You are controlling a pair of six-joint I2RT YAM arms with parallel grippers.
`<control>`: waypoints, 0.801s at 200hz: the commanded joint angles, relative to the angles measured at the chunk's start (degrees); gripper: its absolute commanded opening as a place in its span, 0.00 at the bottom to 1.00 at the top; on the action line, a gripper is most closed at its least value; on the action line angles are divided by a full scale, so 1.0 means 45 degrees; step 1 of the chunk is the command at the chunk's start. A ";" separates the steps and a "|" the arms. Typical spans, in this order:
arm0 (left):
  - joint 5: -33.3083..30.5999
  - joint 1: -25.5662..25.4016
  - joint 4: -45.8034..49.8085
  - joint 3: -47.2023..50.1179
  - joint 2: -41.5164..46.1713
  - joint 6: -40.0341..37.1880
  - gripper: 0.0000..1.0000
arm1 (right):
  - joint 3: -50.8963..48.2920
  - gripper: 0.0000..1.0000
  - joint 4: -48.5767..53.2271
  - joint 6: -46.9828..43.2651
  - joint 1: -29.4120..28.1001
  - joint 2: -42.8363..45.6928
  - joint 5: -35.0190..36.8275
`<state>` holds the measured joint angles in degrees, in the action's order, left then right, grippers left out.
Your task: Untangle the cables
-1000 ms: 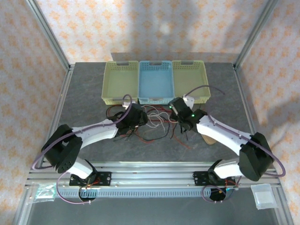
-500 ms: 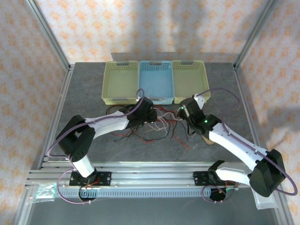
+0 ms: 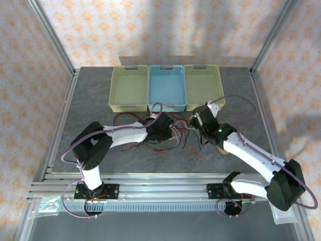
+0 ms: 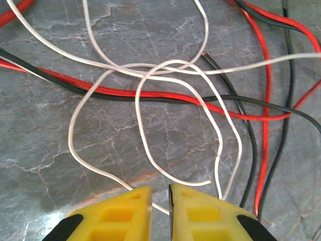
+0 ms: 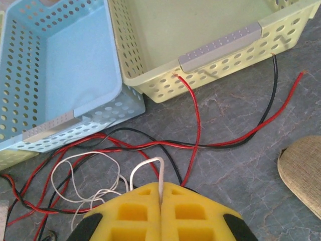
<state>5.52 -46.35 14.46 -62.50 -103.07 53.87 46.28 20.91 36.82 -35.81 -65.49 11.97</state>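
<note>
We've the right claw (image 5: pixel 160 195) clamped on a white cable (image 5: pixel 160 173), likely as anchor, and the left claw (image 4: pixel 160 198) barely agape, straddling a white loop (image 4: pixel 70 140).

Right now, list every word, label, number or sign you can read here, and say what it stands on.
None can be read.
Three perforated plastic baskets, yellow and blue: no lettering.
Thin red, black and white cables: no markings visible.
Clear plastic bag at the near right corner: too small to tell.
</note>
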 commanded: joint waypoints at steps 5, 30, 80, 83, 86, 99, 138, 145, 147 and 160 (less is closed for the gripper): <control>-0.0591 0.0147 0.0898 -0.0721 -0.0517 0.0549 0.18 | -0.0187 0.00 -0.0154 0.0080 0.0048 0.0160 0.0046; -0.0724 0.0202 0.1103 -0.1004 -0.0751 0.0578 0.27 | -0.0207 0.00 -0.0172 0.0069 0.0048 0.0170 0.0016; -0.1036 0.0496 0.1174 -0.1404 -0.0993 0.0612 0.23 | -0.0246 0.00 -0.0171 0.0036 0.0048 0.0162 -0.0003; -0.1032 0.0510 0.1149 -0.1419 -0.0992 0.0599 0.23 | -0.0248 0.00 -0.0148 0.0023 0.0048 0.0160 -0.0005; -0.1031 0.0528 0.1141 -0.1450 -0.1011 0.0604 0.22 | -0.0246 0.00 -0.0148 0.0022 0.0048 0.0162 0.0002; -0.1051 0.0541 0.1237 -0.1658 -0.1194 0.0516 0.22 | -0.0265 0.00 -0.0137 0.0002 0.0048 0.0160 0.0013; -0.1419 0.0568 0.1930 -0.2253 -0.1750 0.0442 0.23 | -0.0265 0.00 -0.0134 -0.0018 0.0048 0.0160 -0.0009; -0.1488 0.0553 0.1971 -0.2311 -0.1774 0.0434 0.24 | -0.0290 0.00 -0.0122 0.0011 0.0048 0.0171 -0.0005; -0.1497 0.0553 0.1979 -0.2329 -0.1781 0.0442 0.24 | -0.0296 0.00 -0.0131 0.0024 0.0048 0.0163 -0.0018; -0.1519 0.0553 0.2068 -0.2501 -0.1919 0.0385 0.24 | -0.0304 0.00 -0.0134 0.0057 0.0048 0.0163 -0.0012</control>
<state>0.97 -44.10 20.27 -71.40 -110.37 55.64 45.63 20.58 36.82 -35.81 -65.49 11.51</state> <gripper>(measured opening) 0.235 0.047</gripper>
